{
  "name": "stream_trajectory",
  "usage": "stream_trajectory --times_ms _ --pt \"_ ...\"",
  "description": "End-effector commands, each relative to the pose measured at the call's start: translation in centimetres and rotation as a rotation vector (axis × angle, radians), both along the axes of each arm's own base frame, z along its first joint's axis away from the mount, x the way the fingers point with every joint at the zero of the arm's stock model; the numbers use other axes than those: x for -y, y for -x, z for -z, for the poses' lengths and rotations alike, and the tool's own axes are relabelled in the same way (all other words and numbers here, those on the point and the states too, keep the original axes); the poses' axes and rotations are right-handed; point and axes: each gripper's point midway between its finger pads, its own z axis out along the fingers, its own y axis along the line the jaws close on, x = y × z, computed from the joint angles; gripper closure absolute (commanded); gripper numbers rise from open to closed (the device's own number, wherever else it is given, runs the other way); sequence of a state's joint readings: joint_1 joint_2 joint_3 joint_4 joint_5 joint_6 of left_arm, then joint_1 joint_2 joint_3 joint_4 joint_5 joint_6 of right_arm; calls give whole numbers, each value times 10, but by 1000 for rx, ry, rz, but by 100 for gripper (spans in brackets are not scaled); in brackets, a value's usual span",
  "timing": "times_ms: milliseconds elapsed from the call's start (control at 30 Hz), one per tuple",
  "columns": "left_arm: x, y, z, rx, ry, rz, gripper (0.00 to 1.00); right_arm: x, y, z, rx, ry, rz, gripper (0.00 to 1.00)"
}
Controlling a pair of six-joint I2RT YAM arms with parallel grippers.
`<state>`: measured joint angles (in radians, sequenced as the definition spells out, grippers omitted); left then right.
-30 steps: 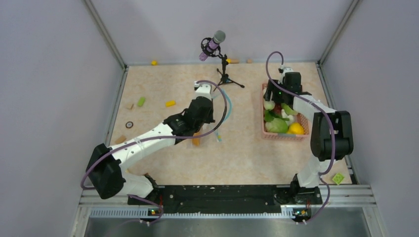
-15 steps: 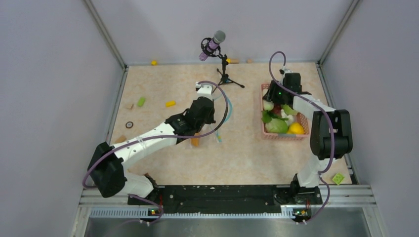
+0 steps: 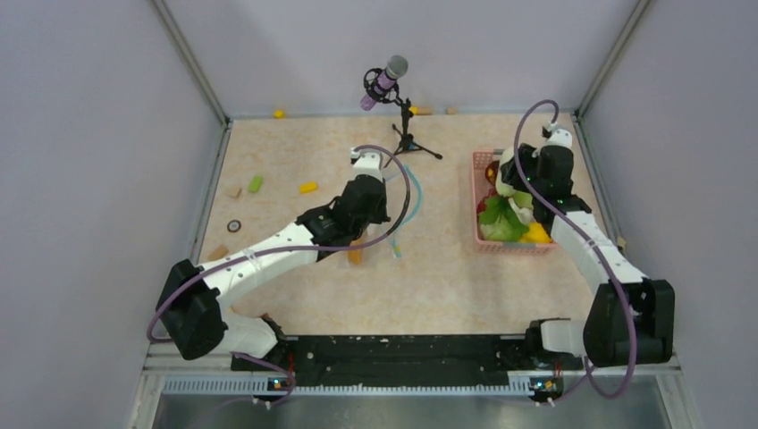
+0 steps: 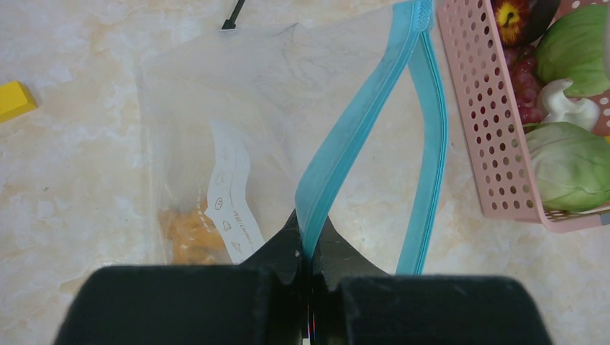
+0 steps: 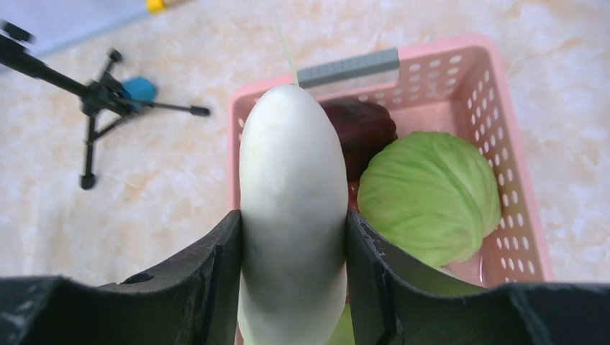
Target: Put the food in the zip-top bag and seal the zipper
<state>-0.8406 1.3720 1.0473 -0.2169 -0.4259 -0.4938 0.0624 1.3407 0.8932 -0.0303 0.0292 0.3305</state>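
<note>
My left gripper [image 4: 308, 248] is clamped on one light blue strip of the zipper [image 4: 360, 129], which holds the mouth of the zip-top bag [image 4: 216, 93] apart. The bag hangs from my left gripper with one orange piece [image 4: 188, 233] inside. My right gripper [image 5: 293, 237] grips the white oblong vegetable [image 5: 291, 180] over the pink basket [image 5: 503, 129], which contains a pale green cabbage [image 5: 430, 194] and a dark red piece [image 5: 363, 126].
</note>
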Motion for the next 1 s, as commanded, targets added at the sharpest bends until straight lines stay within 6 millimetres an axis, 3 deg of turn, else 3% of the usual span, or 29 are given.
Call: stream_trajectory --times_ms 0,100,200,367,467,600,700,800,967 --pt "10 -4 -40 69 137 -7 100 7 8 -67 281 -58 57 88" --pt "17 -5 -47 67 161 4 100 -16 19 -98 385 -141 -53 89" --pt "24 -5 -51 60 183 23 100 -52 32 -131 477 -248 -241 89" --pt "30 -5 -54 48 211 34 100 -120 78 -188 657 -475 -605 89" --pt "34 -3 -55 43 224 54 100 -145 99 -209 758 -523 -703 90" --pt "37 0 -57 41 239 79 100 -169 119 -239 885 -539 -792 90" --pt "40 2 -58 37 250 91 100 -177 128 -255 966 -586 -814 92" --pt "43 3 -56 29 262 103 100 -183 130 -256 1022 -639 -793 97" --pt "51 8 -58 16 288 143 100 -197 129 -260 1111 -658 -805 97"
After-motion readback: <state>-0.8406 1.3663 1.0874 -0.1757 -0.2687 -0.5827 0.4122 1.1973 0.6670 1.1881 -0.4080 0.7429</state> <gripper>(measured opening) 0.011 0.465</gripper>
